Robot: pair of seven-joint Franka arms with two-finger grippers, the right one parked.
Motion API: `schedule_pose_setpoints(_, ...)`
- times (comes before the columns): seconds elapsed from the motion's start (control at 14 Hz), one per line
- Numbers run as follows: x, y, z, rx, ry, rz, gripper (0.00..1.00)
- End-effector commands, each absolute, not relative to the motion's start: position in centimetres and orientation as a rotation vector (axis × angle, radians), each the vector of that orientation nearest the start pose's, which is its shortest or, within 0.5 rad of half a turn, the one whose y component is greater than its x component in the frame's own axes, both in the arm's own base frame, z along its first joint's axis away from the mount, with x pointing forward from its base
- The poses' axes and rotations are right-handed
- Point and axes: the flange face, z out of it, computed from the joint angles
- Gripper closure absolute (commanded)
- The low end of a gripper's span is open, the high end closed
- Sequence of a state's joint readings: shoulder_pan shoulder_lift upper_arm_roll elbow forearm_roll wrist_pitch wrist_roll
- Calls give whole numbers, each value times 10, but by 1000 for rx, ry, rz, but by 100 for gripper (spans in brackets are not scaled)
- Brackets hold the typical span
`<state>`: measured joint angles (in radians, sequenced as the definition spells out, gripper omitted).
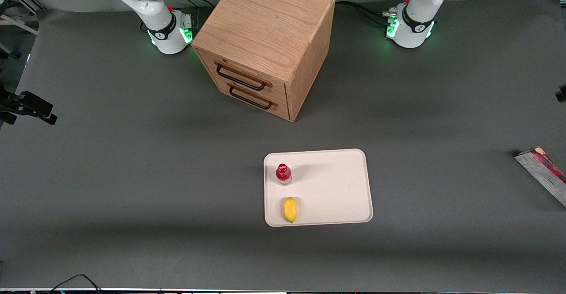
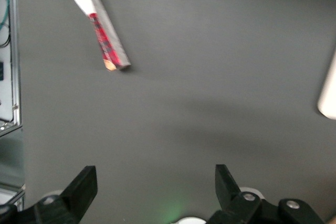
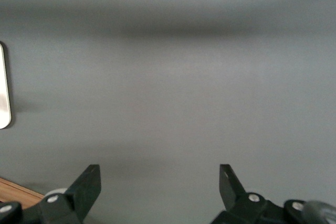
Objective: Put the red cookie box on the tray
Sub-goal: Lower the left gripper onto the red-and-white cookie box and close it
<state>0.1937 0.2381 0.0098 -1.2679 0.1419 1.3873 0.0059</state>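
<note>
The red cookie box (image 1: 543,173) lies flat on the grey table toward the working arm's end, partly cut off by the frame edge. The left wrist view shows all of the box (image 2: 100,27), long and narrow with a dark red face and grey-white sides. The cream-white tray (image 1: 336,183) sits mid-table, nearer the front camera than the cabinet; one rounded corner of the tray (image 2: 328,98) shows in the wrist view. My left gripper (image 2: 156,182) hangs open high above bare table between box and tray, with nothing between its fingers (image 2: 84,184).
A wooden drawer cabinet (image 1: 265,42) stands between the arm bases. On the tray stand a small red-capped bottle (image 1: 283,173) and a yellow fruit (image 1: 290,209). The table's end edge (image 2: 13,77) runs close to the box.
</note>
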Motion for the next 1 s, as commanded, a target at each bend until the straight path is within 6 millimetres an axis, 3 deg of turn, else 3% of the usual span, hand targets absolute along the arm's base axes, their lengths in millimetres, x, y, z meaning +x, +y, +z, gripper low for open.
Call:
schedule_pose_setpoints(0.0, 647, 205, 555, -2917, -309, 173, 0)
schedule_pose_setpoints(0.21, 682, 270, 456, -2849, -257, 96, 0)
schedule_pose_setpoints(0.5, 689, 318, 330, -2790, -157, -40, 0)
schedule_pose_setpoints(0.71, 685, 328, 260, -2867, -172, -94, 0)
schedule_pose_setpoints(0.93, 676, 345, 222, -2936, -110, -124, 0)
